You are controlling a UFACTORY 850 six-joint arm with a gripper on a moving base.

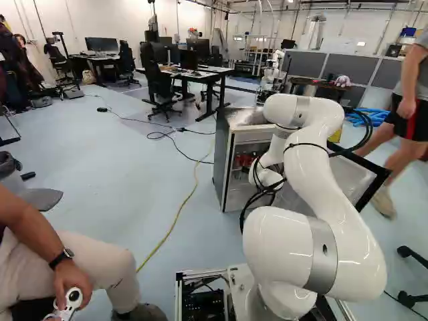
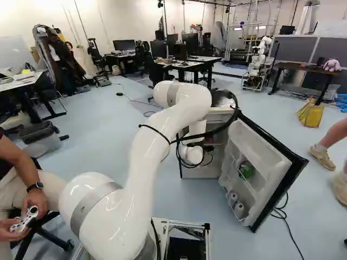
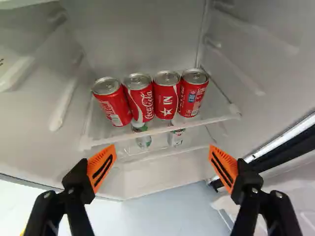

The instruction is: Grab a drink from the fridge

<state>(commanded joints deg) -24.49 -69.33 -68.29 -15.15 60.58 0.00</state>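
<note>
Approach to the cans, the grasp yet to be made. The white arm (image 2: 149, 157) reaches into the refrigerator (image 1: 223, 157), whose door (image 2: 246, 146) stands open. The gripper (image 3: 163, 160) is spread wide, with nothing between its pads. The drinks sought, red cans (image 3: 167, 96), stand upright in a row on the upper shelf (image 3: 219, 110), ahead of the gripper.

The step in hand is judged to be lining up on one can. The next move calls for choosing a single can, centring the spread fingers about it, advancing level over the shelf edge and only then closing. Because the neighbours stand so close, a wide entry could nudge or topple them; an end can, with one side free, would probably be the simpler choice.

Count, as far as visible: one arm; one gripper, of two fingers; one refrigerator, with one door; four red cans on the upper shelf; two partly hidden containers (image 3: 144, 141) on the lower shelf (image 3: 160, 155), their kind uncertain. The door's inner side bears one green item (image 2: 245, 170) and, beneath it, two pale containers (image 2: 239, 209); whether these are also drinks cannot be told.
</note>
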